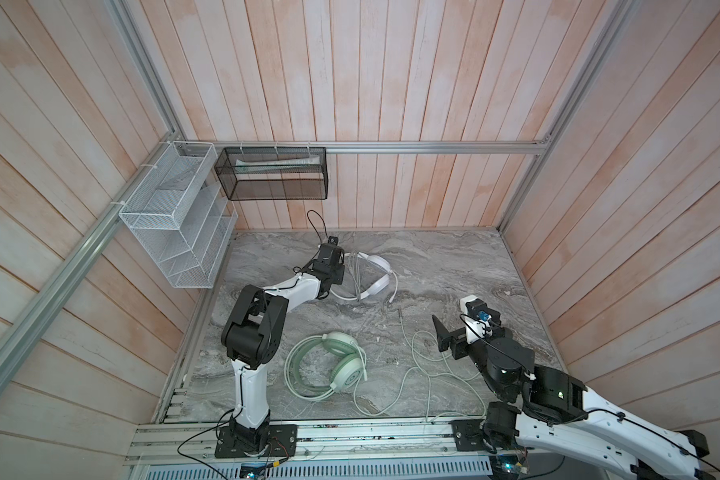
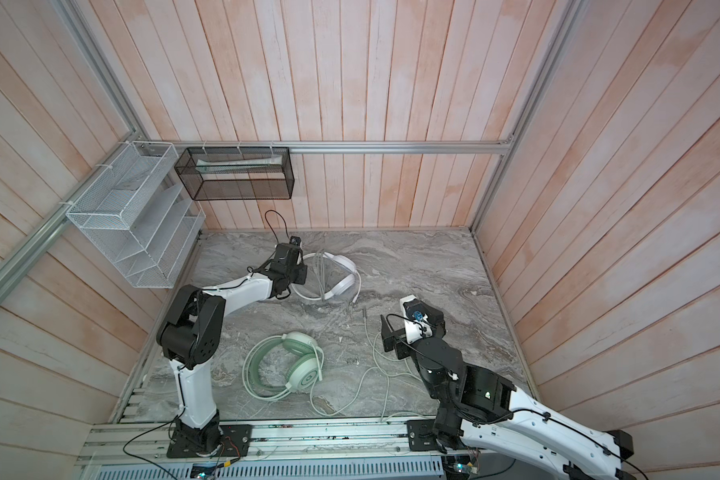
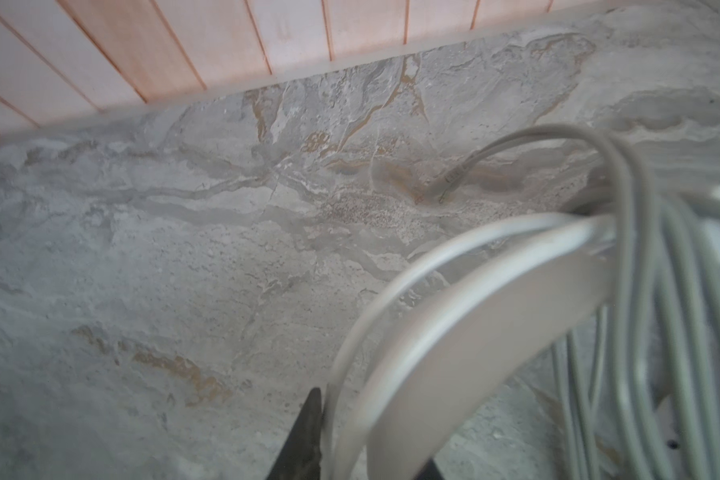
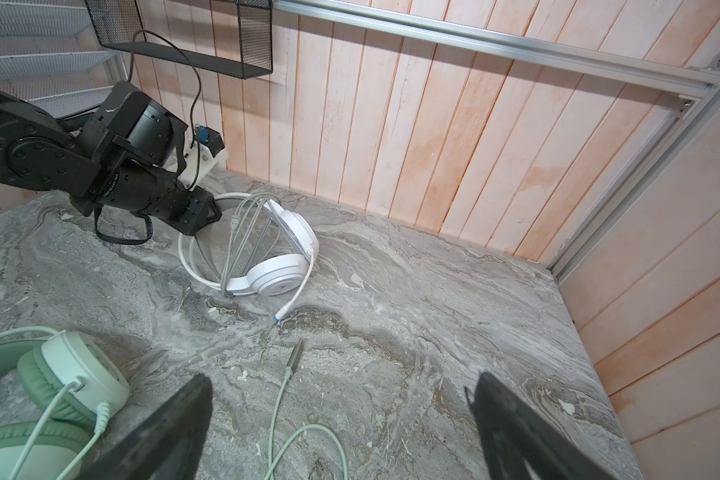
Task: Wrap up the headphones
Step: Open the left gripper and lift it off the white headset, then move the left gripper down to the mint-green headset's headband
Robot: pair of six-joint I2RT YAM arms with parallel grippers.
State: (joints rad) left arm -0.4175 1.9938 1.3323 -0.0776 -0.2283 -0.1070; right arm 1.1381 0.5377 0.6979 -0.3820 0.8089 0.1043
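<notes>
The mint-green headset [image 1: 341, 365] lies near the front of the table [image 1: 454, 266]. Its limp, light cable [image 1: 422, 374] sprawls toward my right gripper [image 4: 341, 384], which hangs wide open above the plug [image 4: 294, 357]; I'd pinch there. The white headset [image 1: 377, 276] sits at the back, cord [image 3: 641, 291] looped over its stiff headband [image 3: 474, 316]. My left gripper [image 1: 341, 272] reaches low astride it; I can't tell whether it grips.

Mint cable [image 4: 277, 405] across front-R table [image 1: 454, 266]
</notes>
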